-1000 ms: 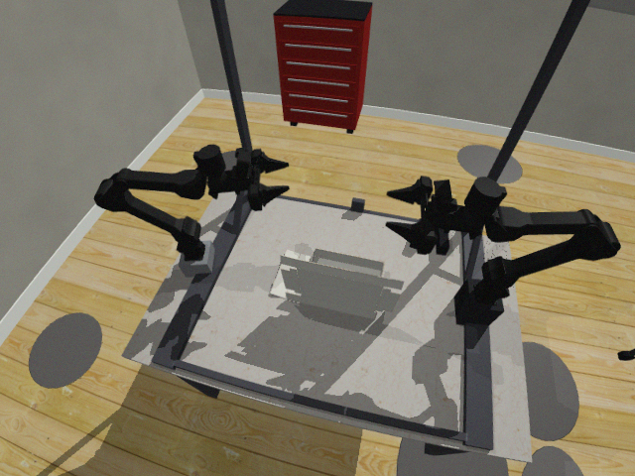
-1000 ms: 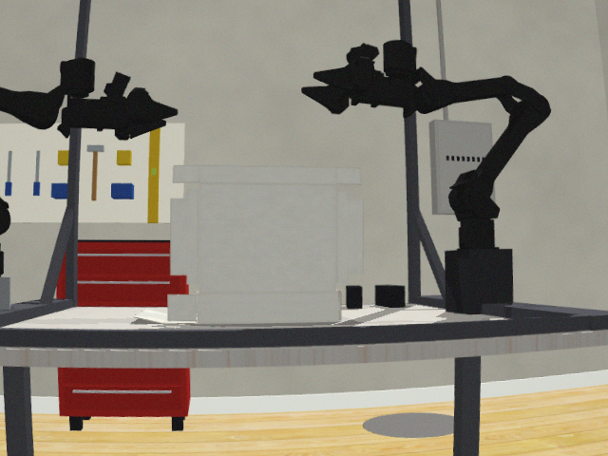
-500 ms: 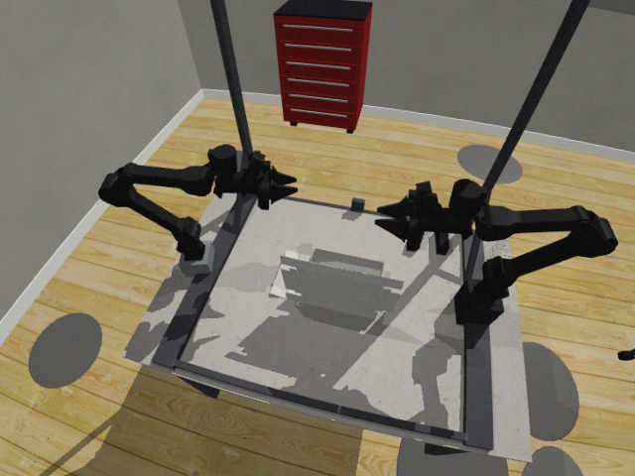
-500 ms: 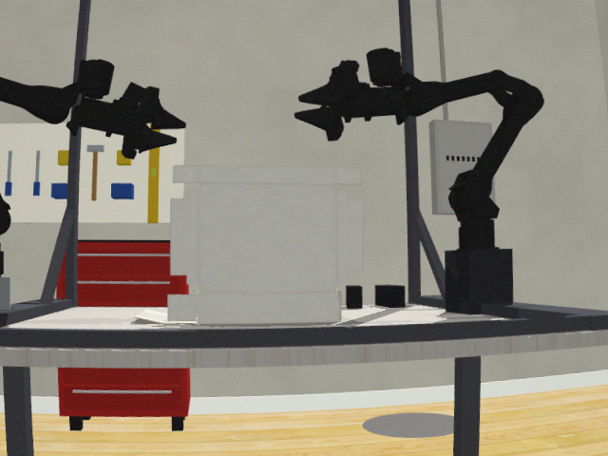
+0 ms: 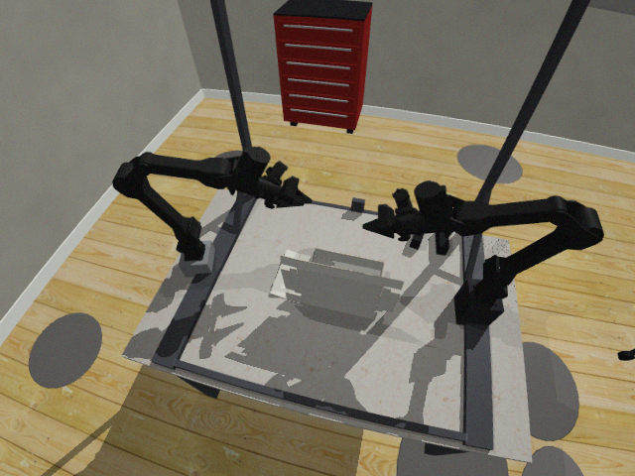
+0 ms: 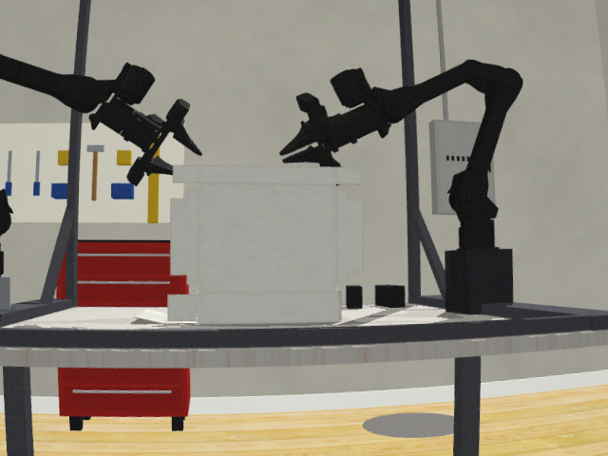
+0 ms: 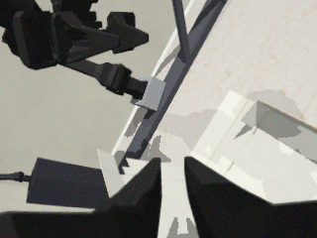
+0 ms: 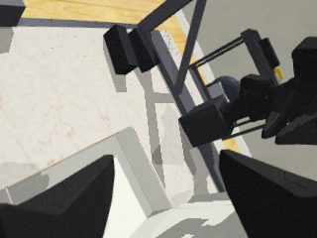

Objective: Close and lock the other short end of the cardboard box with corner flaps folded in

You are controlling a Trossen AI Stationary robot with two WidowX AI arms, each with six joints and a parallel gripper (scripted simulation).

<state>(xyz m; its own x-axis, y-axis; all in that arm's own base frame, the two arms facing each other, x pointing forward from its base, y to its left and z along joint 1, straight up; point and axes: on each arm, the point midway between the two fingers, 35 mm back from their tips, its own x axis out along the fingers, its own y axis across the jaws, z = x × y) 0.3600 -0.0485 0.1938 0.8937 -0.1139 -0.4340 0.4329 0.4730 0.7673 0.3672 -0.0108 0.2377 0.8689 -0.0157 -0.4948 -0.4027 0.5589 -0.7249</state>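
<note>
The box (image 5: 333,292) (image 6: 267,236) (image 7: 292,149) (image 8: 141,178) stands mid-frame on my bench (image 5: 400,353) (image 6: 294,355) (image 7: 277,50) (image 8: 59,89), its near wall hiding much of the inside. Above it, at upper right in the exterior view, my left fingers (image 5: 365,225) (image 6: 281,156) leave a thin, bare gap; at upper left, my right fingers (image 5: 309,200) (image 6: 189,162) spread apart, holding nothing

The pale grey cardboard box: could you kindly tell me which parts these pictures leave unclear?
Cardboard box:
- Exterior view: inside, hidden by its near panel.
- Left wrist view: part, behind left hand.
- Right wrist view: part, cut off by bottom edge.
</note>
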